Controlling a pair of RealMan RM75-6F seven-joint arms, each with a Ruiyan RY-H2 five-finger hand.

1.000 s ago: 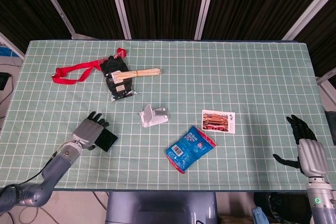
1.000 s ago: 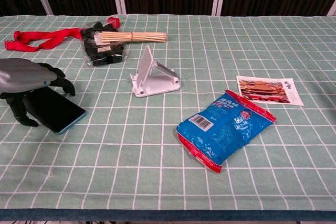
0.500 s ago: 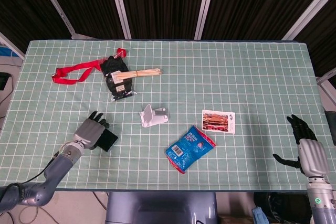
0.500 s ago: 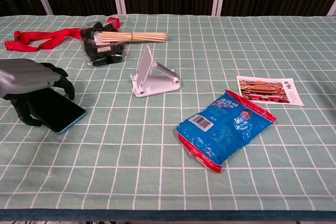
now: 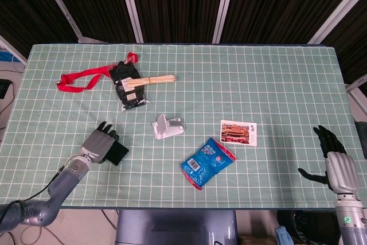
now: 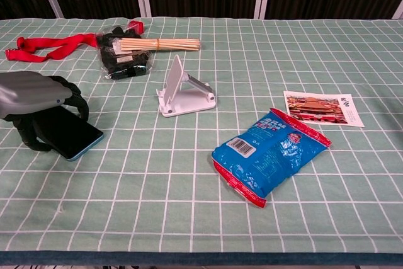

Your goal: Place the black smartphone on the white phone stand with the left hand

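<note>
The black smartphone (image 6: 72,135) lies flat on the green checked cloth at the front left, seen from above as a dark slab (image 5: 118,153). My left hand (image 6: 34,96) arches over its left end, fingers curled down on the far edge and thumb on the near side, gripping it. In the head view the left hand (image 5: 97,143) covers most of the phone. The white phone stand (image 6: 182,89) sits upright mid-table, right of the phone, with nothing on it (image 5: 167,127). My right hand (image 5: 335,162) hovers above the table's right side, fingers spread and holding nothing.
A blue snack bag (image 6: 271,152) lies right of the stand, with a postcard (image 6: 322,108) beyond it. At the back left are a red lanyard (image 6: 47,46), a black packet (image 6: 123,60) and a bundle of wooden sticks (image 6: 160,44).
The left hand's fingers have curled in a little tighter over the phone. The phone has not moved, and the right hand is still.
</note>
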